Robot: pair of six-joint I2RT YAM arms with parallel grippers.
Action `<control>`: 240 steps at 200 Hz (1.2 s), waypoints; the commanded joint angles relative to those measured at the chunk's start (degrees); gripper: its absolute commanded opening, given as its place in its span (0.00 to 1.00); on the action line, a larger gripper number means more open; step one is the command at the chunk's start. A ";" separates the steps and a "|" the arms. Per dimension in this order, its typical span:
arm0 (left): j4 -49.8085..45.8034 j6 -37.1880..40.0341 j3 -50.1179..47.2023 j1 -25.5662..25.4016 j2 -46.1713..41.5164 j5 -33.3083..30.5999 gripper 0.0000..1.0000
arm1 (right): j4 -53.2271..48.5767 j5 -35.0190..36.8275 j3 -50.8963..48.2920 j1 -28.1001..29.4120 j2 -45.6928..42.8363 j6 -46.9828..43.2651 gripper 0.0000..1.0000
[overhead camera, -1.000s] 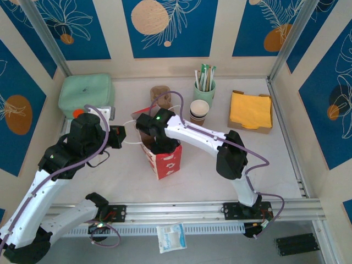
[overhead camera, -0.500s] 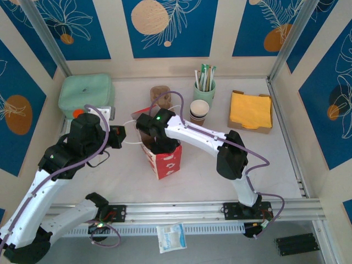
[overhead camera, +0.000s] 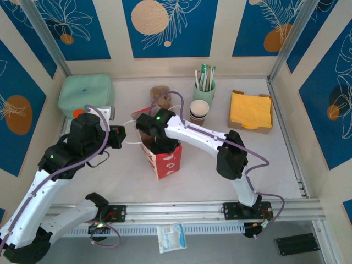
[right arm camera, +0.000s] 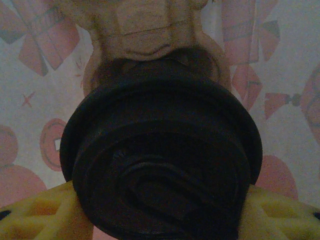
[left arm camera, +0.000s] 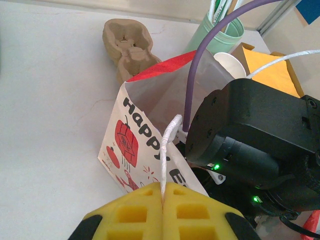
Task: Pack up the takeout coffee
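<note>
While nothing has shifted: left gripper [left arm camera: 162,196] clamped on bag handle [left arm camera: 167,135], holding paper bag [left arm camera: 127,142] open; right gripper [right arm camera: 157,215] gripping takeout coffee [right arm camera: 160,150] inside bag; release pending.

Takeout coffee [right arm camera: 160,160]: small cup under round black plastic lid, lid top facing right wrist camera, raised concentric ridges and moulded rim visible in dim light. Cup body hidden beneath lid (bands not discernible). Sits down inside paper bag [overhead camera: 165,157], bag's printed walls glowing pinkish all round it. Clamped between yellow pads [right arm camera: 35,215] of right gripper [right arm camera: 160,220], one pad against each side below lid rim. Whether base rests on bag floor: cannot tell
</note>
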 commanded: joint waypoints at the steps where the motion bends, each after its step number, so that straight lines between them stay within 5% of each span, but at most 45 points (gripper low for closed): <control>1: -1.12 -0.52 0.16 0.48 -0.04 0.19 0.00 | 3.28 0.65 -3.64 -0.64 7.44 0.60 0.60; 240: -0.95 -0.57 0.22 0.48 0.31 0.28 0.00 | 0.71 1.64 1.45 -0.52 6.14 -0.28 0.70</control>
